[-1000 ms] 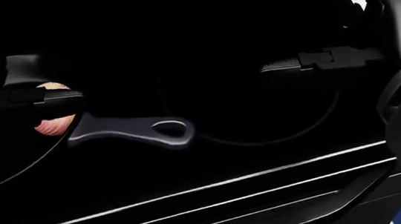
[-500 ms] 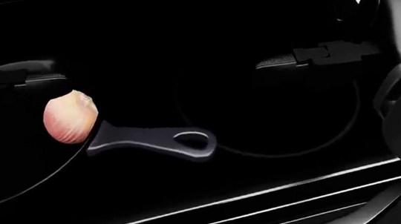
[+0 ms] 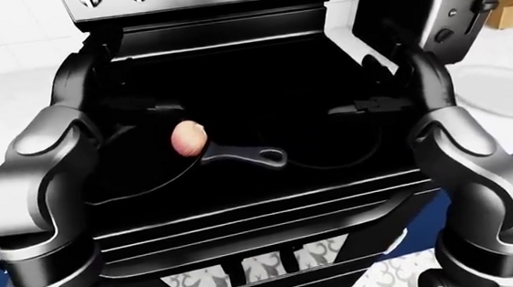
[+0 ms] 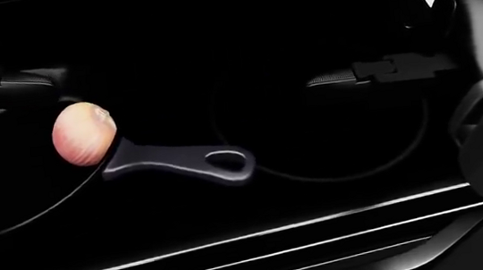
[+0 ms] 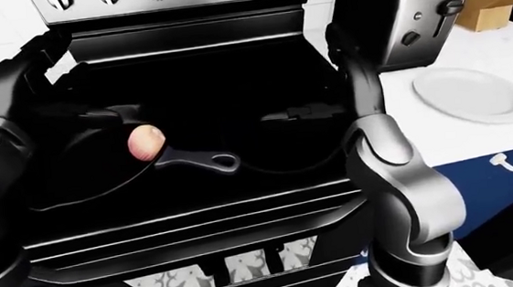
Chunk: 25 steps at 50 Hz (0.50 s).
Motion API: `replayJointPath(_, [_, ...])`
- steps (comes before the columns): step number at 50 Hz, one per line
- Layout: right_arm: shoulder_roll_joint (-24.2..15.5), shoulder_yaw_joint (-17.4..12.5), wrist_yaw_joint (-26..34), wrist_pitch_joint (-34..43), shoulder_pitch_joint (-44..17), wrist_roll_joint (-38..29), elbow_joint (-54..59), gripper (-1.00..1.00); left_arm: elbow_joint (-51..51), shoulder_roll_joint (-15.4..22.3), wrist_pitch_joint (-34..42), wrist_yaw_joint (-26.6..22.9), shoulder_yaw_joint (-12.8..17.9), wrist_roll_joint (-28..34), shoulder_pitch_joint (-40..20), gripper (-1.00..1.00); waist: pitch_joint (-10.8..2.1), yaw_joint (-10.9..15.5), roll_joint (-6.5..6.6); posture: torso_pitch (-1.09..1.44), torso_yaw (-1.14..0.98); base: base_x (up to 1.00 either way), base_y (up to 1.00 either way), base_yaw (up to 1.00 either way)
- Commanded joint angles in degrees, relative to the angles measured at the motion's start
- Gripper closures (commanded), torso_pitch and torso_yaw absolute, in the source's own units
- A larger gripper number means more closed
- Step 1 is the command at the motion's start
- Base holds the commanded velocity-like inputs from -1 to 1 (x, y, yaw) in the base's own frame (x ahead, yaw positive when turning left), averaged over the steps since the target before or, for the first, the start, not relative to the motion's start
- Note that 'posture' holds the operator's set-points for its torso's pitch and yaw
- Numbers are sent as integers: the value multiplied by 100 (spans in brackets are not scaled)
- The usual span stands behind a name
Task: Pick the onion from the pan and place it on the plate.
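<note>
Over on the left, the left hand (image 5: 26, 65) hangs above the dark stove (image 5: 196, 72), its fingers spread and holding nothing. Just right of it the onion (image 5: 144, 142) sits at the rim of the pan (image 5: 76, 178), by the root of the pan handle (image 5: 198, 161). The right hand (image 5: 346, 57) is raised over the stove's right side; whether its fingers are apart I cannot tell. Farther right, the plate (image 5: 473, 95) waits on the table (image 5: 504, 138). To my eye the pick is not yet made; the left hand must come down and close round the onion.
</note>
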Motion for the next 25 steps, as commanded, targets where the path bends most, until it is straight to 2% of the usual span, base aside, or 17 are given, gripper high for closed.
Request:
replayJointPath(1, [-63, -68, 13, -209, -148, -35, -125, -100, -135, 130, -128, -126, 108, 24, -214, -100, -144, 2, 7, 0, 0, 0, 0, 0])
replayJointPath(13, [-50, -68, 9, -189, -153, -36, -143, -100, -270, 94, -8, -456, 105, 21, -105, -100, -151, 3, 9, 0, 0, 0, 0, 0])
replayJointPath(25, [11, -26, 59, -285, -43, -126, -112, -100, -499, 13, 137, -563, 117, -31, 31, -100, -158, 1, -1, 0, 0, 0, 0, 0])
